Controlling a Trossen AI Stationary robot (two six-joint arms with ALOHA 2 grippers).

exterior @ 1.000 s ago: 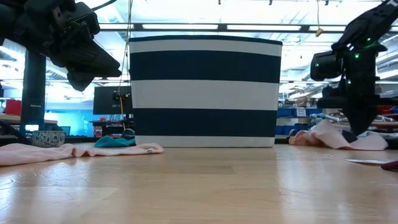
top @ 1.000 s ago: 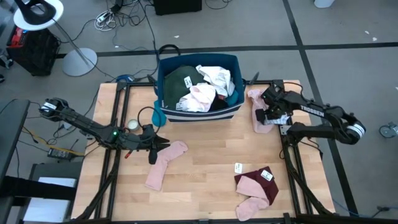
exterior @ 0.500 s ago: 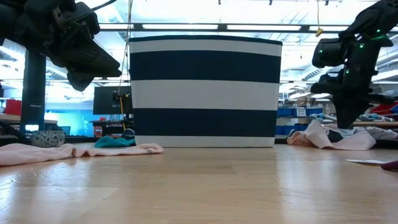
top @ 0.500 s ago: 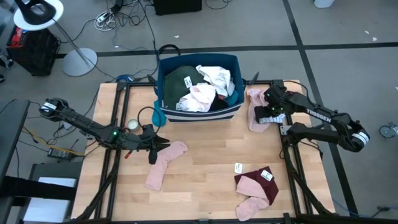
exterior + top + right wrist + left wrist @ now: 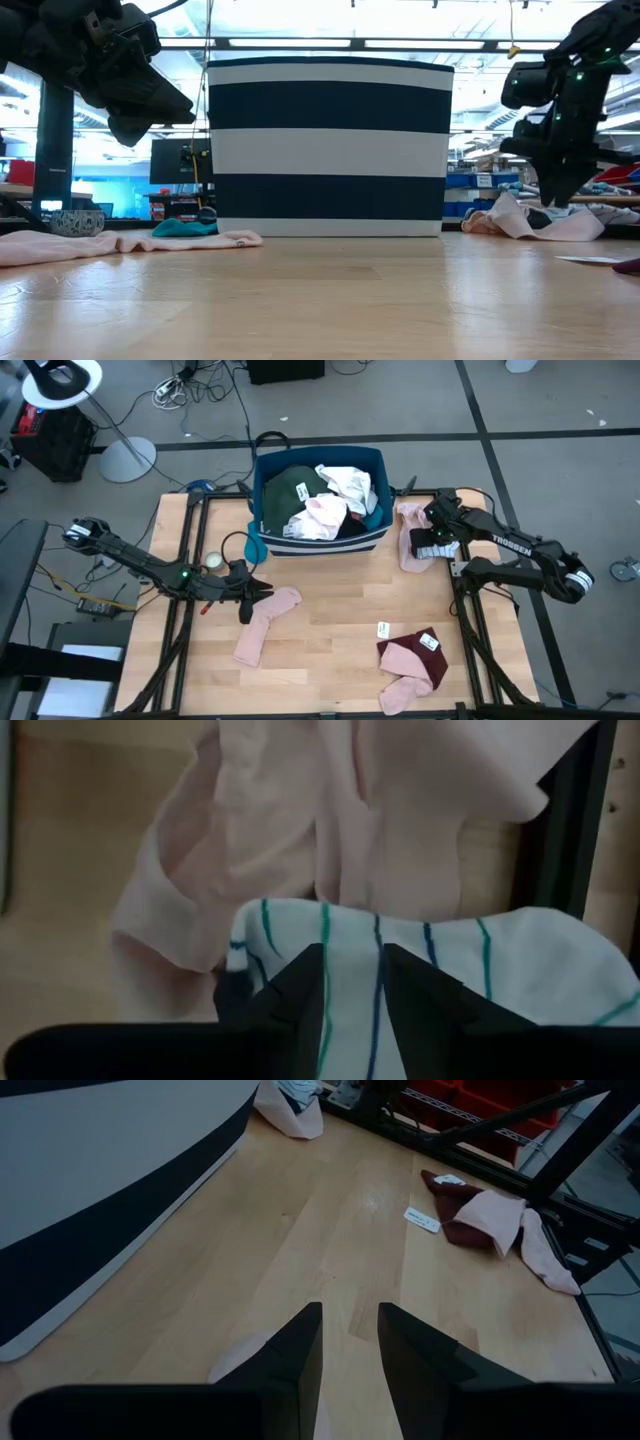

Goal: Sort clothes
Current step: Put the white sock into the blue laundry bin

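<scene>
The dark blue, white-striped bin (image 5: 318, 495) stands at the table's far middle with several clothes in it. A pink sock (image 5: 265, 622) lies flat near the left. My left gripper (image 5: 252, 598) hovers open above its far end and touches nothing. At the far right lie a pink garment (image 5: 408, 540) and a white cloth with blue and green stripes (image 5: 450, 970). My right gripper (image 5: 432, 542) points steeply down just over the striped cloth, with a gap between its fingers (image 5: 300, 990). A maroon piece (image 5: 420, 650) with a pink one (image 5: 405, 670) on it lies at the near right.
A loose white tag (image 5: 383, 629) lies on the wood beside the maroon piece. A teal item (image 5: 255, 547) sits at the bin's near left corner, with a small bowl (image 5: 213, 561) beside it. Bare wood stretches across the table's near middle (image 5: 330, 650).
My right gripper has risen a little out of the pink and striped cloth at the far right and tipped further toward level. The cloth has stayed on the table, with its heap shifted slightly toward the bin.
</scene>
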